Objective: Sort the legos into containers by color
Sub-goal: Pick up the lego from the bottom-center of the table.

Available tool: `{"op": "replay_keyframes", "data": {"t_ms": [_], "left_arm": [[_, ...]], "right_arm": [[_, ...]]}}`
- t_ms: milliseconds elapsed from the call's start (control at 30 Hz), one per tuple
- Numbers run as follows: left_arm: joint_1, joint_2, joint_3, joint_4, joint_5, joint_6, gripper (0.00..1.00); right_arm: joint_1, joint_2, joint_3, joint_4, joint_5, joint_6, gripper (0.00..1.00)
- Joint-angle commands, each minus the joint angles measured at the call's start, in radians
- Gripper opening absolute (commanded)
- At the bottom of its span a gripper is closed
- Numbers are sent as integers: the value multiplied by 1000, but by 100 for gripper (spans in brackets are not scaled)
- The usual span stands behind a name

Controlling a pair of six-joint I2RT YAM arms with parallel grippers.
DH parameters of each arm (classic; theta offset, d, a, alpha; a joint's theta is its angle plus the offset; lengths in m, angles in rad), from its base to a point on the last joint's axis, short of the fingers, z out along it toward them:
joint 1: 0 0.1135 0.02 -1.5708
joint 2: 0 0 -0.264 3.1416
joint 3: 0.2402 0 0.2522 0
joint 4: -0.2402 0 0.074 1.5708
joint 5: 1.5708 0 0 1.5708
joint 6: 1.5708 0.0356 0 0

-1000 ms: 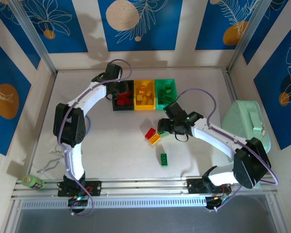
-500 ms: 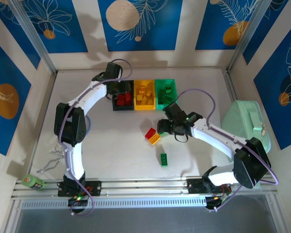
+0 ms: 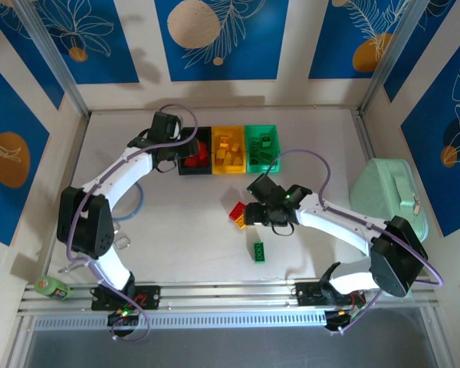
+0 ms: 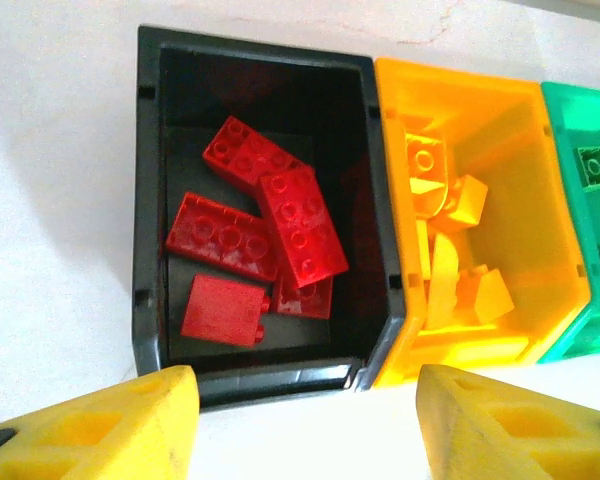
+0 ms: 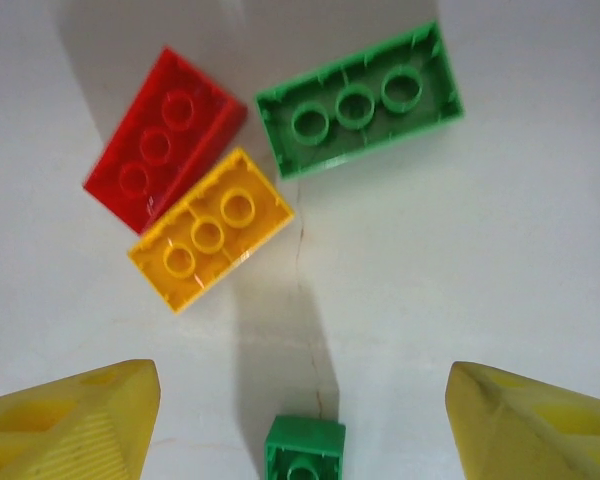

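The black bin [image 4: 148, 200] stands at the left end of a joined row and holds about five red bricks [image 4: 270, 240], lying flat and partly overlapping on its floor. The yellow bin [image 4: 525, 130] touches its right wall and holds a loose heap of yellow bricks [image 4: 450, 230]. The green bin [image 4: 565, 210] comes next, one place further from the black bin, with a green brick [image 4: 595, 165] visible inside.

The left pincer [image 4: 302, 395] hovers just beside the black bin, on the side of its front wall. Its jaws stand well apart with nothing between them.

The right pincer [image 5: 300, 385] hangs over the desk [image 3: 176, 222], well in front of the black bin and to its right. It is spread wide and empty. Under it lie a red brick [image 5: 165, 150] and a yellow brick [image 5: 210, 228] touching side by side, with a green brick [image 5: 358, 100] just beside them. Another green brick [image 5: 303, 455] lies farther from the black bin, apart from these three.

A second ago the left pincer was above the black bin. It has since drawn off toward the bin's left edge, and the arm's elbow has swung down and to the left. The right arm has shifted a little away from the bins, closer over the loose bricks. The bins and the bricks on the desk lie where they did.
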Motion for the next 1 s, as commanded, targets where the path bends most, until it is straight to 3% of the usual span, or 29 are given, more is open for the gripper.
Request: {"op": "replay_keyframes", "data": {"t_ms": [0, 333, 633, 967], "left_arm": [[0, -58, -62, 56, 17, -25, 59], [-7, -161, -190, 94, 9, -34, 59], [-11, -235, -287, 120, 11, -41, 59], [-16, -321, -383, 131, 5, -46, 57]], "right_arm": [[52, 11, -32, -54, 1, 87, 76], [209, 66, -100, -52, -29, 231, 72], [261, 160, -90, -46, -49, 277, 65], [282, 197, -21, -97, -14, 295, 41]]}}
